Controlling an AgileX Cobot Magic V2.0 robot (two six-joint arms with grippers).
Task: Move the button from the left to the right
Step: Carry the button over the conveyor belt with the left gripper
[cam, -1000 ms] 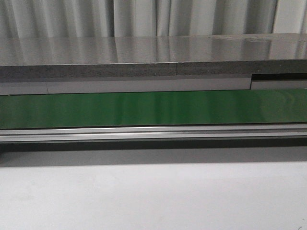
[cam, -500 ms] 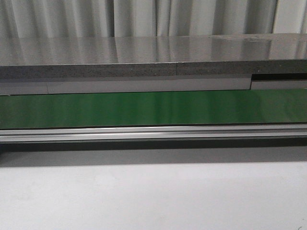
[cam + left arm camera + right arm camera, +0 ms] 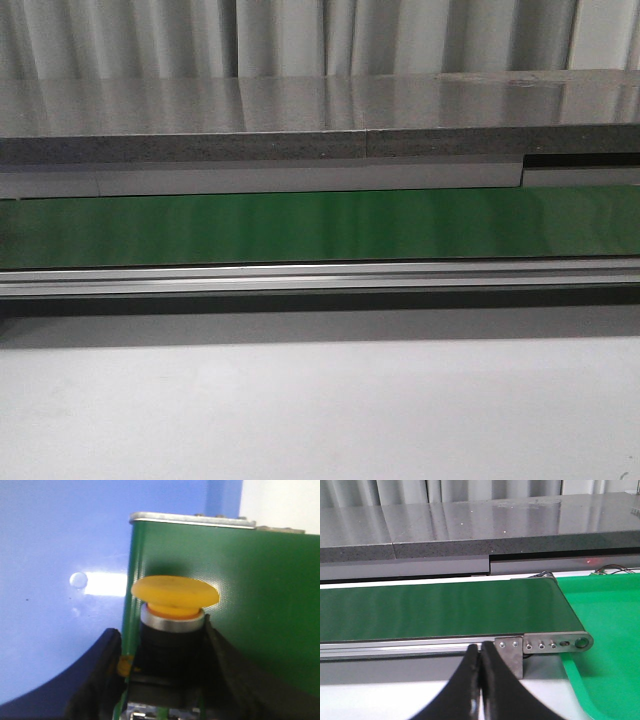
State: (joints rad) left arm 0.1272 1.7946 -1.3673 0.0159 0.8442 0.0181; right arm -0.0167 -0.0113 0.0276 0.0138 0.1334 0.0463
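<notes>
The button (image 3: 175, 591) shows only in the left wrist view: a round yellow-orange cap over a silver ring and a dark body. It is held over the green conveyor belt (image 3: 260, 605) close to the belt's edge. My left gripper (image 3: 160, 630) is closed on its body. One finger (image 3: 220, 665) lies against the body, and the other finger (image 3: 102, 670) lies against it too, over the belt's edge. My right gripper (image 3: 481, 647) is shut and empty, in front of the conveyor's right end. Neither the grippers nor the button show in the front view.
The green belt (image 3: 320, 225) runs across the front view behind a metal rail (image 3: 320, 278), with a grey counter (image 3: 320, 120) behind it. A blue surface (image 3: 60, 540) lies beyond the belt's left end. A green tray (image 3: 610, 630) lies past the belt's right end bracket (image 3: 550, 643).
</notes>
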